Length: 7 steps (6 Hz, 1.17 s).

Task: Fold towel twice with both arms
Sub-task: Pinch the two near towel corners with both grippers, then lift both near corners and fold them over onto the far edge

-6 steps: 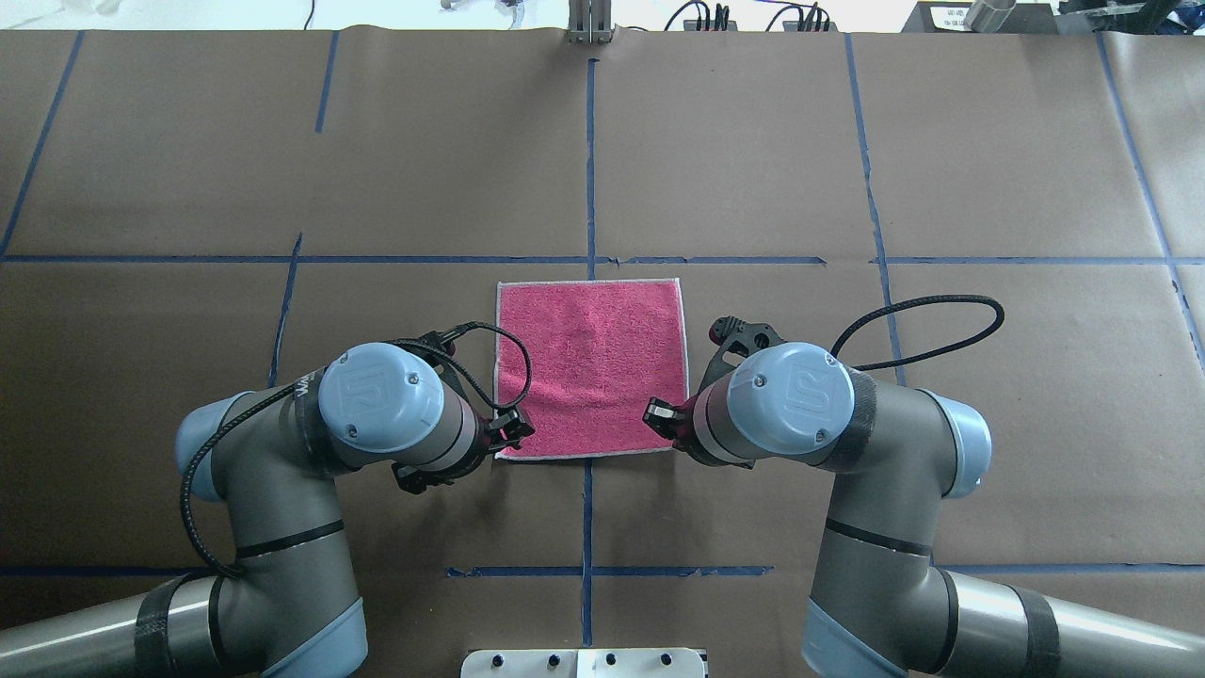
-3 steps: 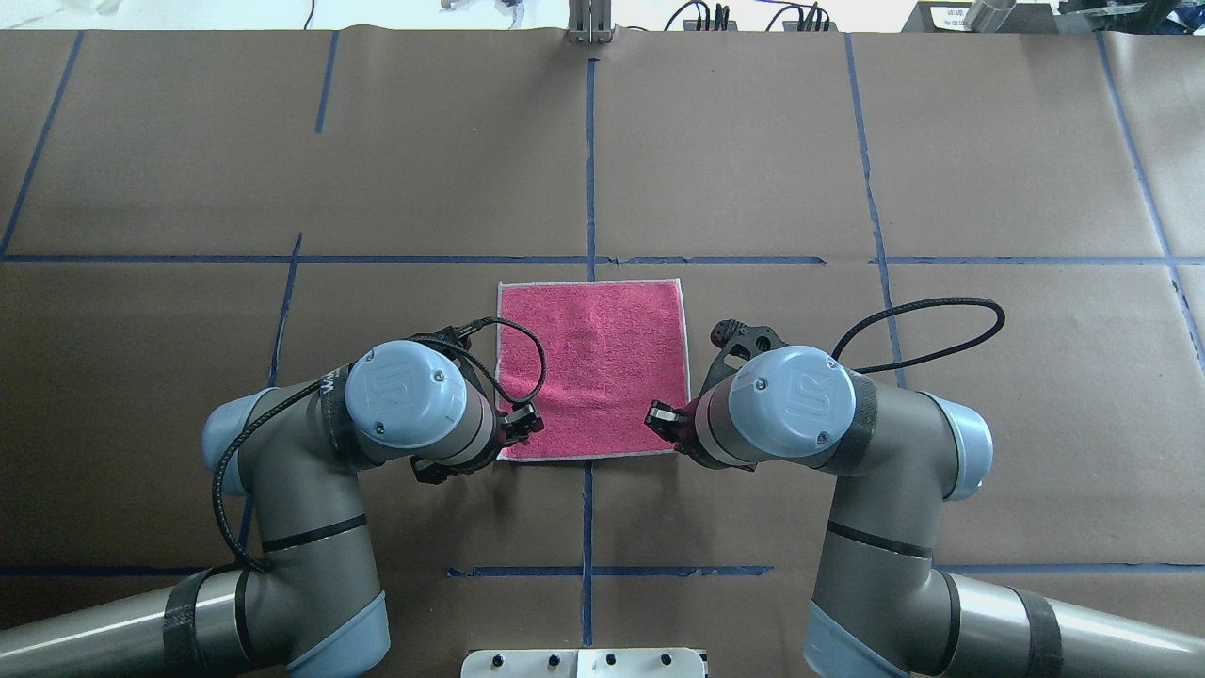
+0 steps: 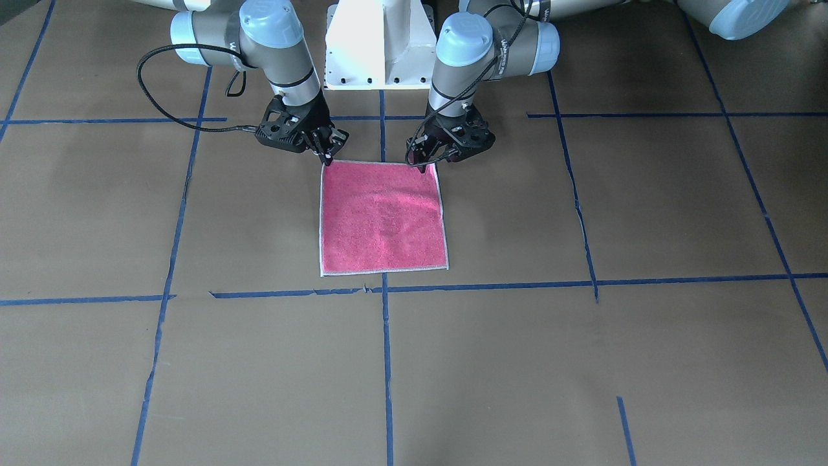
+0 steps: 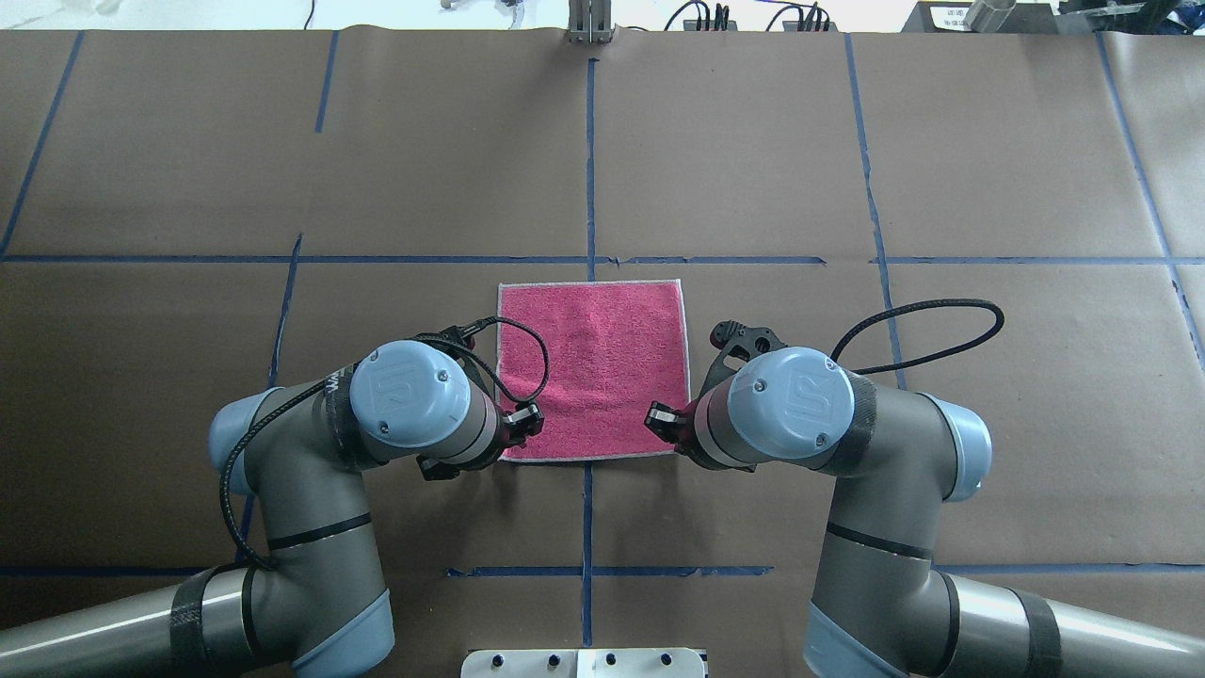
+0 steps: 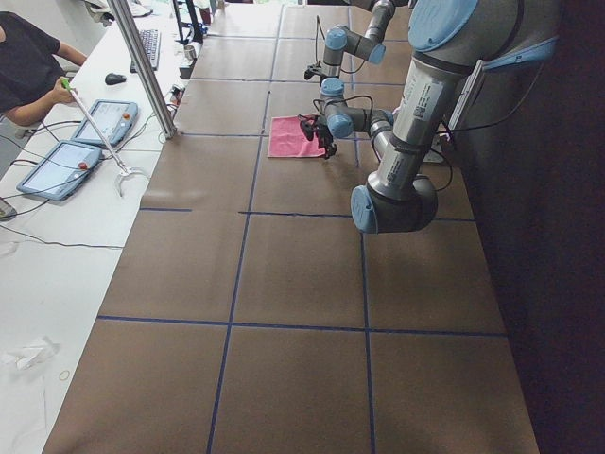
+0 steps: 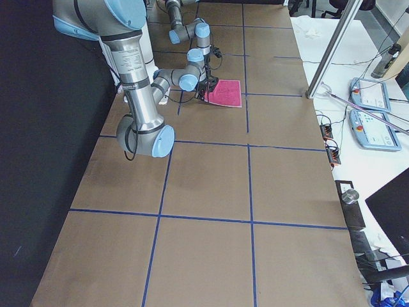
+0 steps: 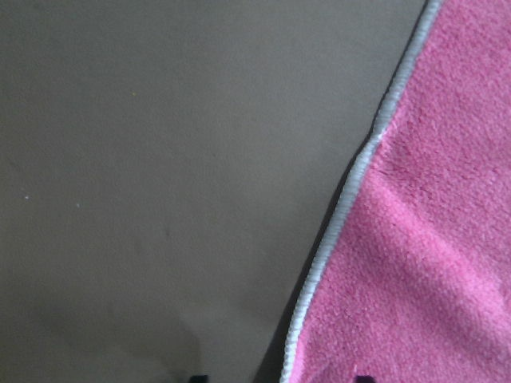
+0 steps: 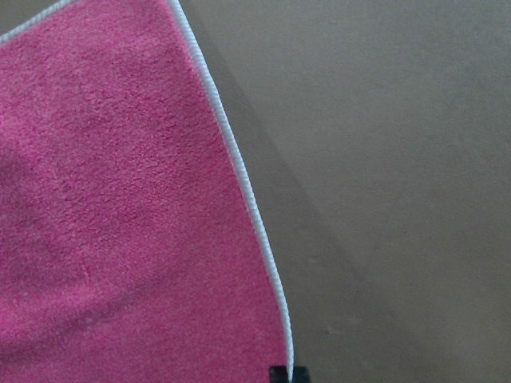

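Note:
The towel (image 3: pixel 381 217) lies flat, pink face up, on the brown table; it also shows in the overhead view (image 4: pixel 591 367). My left gripper (image 4: pixel 527 421) is at the towel's near left corner. In the left wrist view (image 7: pixel 279 378) its jaws stand apart, astride the pale edging (image 7: pixel 343 207). My right gripper (image 4: pixel 659 416) is at the near right corner. In the right wrist view (image 8: pixel 289 373) its tips are pinched on the edging (image 8: pixel 239 175), which is slightly raised with a shadow under it. In the front view the left gripper (image 3: pixel 422 165) is on the right and the right gripper (image 3: pixel 325 157) on the left.
Blue tape lines (image 4: pixel 590 169) divide the brown paper-covered table. The white pedestal base (image 3: pixel 378 45) stands between the arms. An operator (image 5: pixel 28 66) and tablets (image 5: pixel 61 165) are beside the table, with a metal pole (image 5: pixel 142 66) at its edge.
My left arm has moved right, bringing its gripper up to the towel's near left corner. My right arm has stayed almost still at the near right corner.

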### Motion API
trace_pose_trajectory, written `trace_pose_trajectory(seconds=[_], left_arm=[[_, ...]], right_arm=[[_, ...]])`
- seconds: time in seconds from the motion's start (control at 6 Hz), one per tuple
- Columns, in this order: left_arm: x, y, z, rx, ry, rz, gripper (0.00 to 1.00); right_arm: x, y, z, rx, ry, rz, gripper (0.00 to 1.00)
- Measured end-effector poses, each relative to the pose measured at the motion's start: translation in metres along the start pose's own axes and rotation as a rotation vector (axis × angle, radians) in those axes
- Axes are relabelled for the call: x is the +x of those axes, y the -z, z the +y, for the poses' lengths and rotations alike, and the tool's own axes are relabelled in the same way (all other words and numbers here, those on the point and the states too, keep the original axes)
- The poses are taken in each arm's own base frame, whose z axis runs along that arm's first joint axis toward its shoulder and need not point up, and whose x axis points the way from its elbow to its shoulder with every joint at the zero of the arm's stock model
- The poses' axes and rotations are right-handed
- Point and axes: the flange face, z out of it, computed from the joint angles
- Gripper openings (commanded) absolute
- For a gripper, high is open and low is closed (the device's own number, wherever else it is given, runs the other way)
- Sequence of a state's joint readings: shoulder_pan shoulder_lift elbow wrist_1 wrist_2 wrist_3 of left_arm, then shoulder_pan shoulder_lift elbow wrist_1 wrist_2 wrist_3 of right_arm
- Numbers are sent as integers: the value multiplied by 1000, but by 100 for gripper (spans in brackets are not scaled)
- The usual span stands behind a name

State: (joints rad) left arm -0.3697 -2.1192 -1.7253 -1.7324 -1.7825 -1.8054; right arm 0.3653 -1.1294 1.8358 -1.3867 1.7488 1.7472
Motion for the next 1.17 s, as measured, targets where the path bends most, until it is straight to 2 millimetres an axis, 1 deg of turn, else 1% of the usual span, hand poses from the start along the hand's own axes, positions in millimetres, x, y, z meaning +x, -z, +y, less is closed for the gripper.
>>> trace_pose_trajectory(seconds=[0.17, 0.33, 0.5, 0.67, 0.83, 1.0, 1.17], left_arm=[[0, 0, 0, 0, 0, 2, 8], [1, 0, 0, -1, 0, 3, 0], [2, 1, 1, -2, 1, 7, 0], [6, 7, 4, -5, 1, 18, 0], [11, 18, 7, -12, -1, 37, 0], [13, 32, 11, -19, 5, 62, 0], [14, 46, 14, -26, 24, 86, 0]], right_arm=[[0, 0, 1, -1, 1, -1, 2], [-1, 0, 1, -1, 1, -1, 2], [-1, 0, 1, -2, 1, 0, 2], [0, -1, 2, -2, 2, 1, 2], [0, 3, 4, -5, 4, -5, 2], [7, 13, 10, -16, 11, -18, 2], [18, 28, 19, -33, 22, -34, 2]])
